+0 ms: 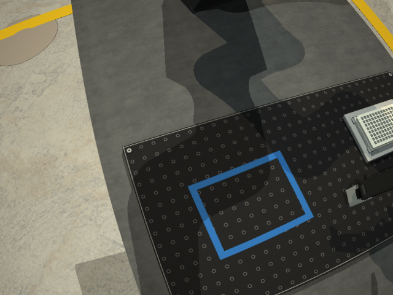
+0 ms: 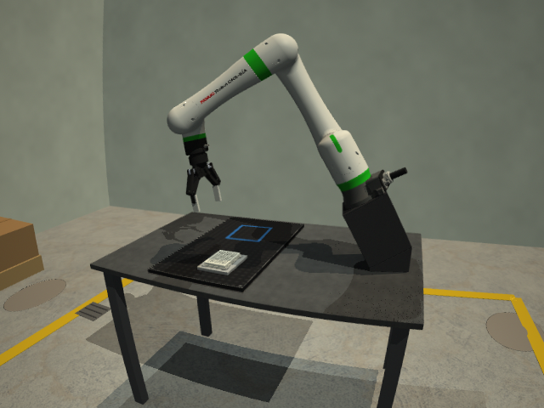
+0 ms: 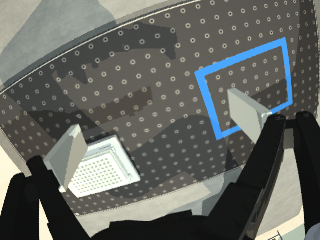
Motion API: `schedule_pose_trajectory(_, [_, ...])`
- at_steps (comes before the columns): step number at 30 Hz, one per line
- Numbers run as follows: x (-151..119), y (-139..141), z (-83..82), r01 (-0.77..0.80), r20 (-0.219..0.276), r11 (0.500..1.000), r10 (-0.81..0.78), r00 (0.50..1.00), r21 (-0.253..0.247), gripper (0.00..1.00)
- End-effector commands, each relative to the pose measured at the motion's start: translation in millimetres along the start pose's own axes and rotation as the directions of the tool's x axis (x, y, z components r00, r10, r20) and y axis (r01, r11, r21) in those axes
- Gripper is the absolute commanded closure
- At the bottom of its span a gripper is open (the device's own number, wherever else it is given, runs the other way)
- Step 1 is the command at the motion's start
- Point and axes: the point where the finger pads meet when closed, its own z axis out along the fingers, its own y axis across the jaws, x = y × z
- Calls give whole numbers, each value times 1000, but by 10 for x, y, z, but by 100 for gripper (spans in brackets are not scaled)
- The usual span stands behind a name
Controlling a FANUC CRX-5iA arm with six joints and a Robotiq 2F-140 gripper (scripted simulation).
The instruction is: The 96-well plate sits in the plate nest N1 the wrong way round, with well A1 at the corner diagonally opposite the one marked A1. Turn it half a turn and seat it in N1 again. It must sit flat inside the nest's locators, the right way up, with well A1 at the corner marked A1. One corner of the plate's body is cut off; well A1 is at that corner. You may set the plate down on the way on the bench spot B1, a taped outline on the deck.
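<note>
Above the deck [image 2: 184, 263], well clear of the 96-well plate [image 2: 223, 258] in nest N1 [image 2: 235, 264], my gripper [image 2: 205, 195] hangs with jaws wide apart; a skewed descent could clip the nest's locators

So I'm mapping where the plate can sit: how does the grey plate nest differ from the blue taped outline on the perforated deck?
The grey plate nest is a raised block; the blue taped outline is flat tape on the black perforated deck. The nest holds the white 96-well plate; the outline encloses only bare deck. The nest's footprint looks smaller than the outline's. Both are rectangular and lie on that deck.
</note>
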Motion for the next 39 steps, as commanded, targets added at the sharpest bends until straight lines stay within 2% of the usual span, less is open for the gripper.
schedule_pose_trajectory(1, [-80,-105,69,104,-15,994,-104,994,-13,0])
schedule_pose_trajectory(6, [-184,-233,152,241,-22,970,-242,970,-30,0])
schedule_pose_trajectory(14, [-380,-468,292,464,-30,884,-466,884,-57,0])
schedule_pose_trajectory(16, [-380,-468,292,464,-30,884,-466,884,-57,0])
schedule_pose_trajectory(24, [-587,-704,420,674,-34,734,-678,734,-83,0])
schedule_pose_trajectory(31, [-785,-913,523,815,-36,570,-821,570,-104,0])
schedule_pose_trajectory(33, [-785,-913,523,815,-36,570,-821,570,-104,0])
schedule_pose_trajectory(39, [-965,-1089,606,905,-36,408,-913,407,-120,0])
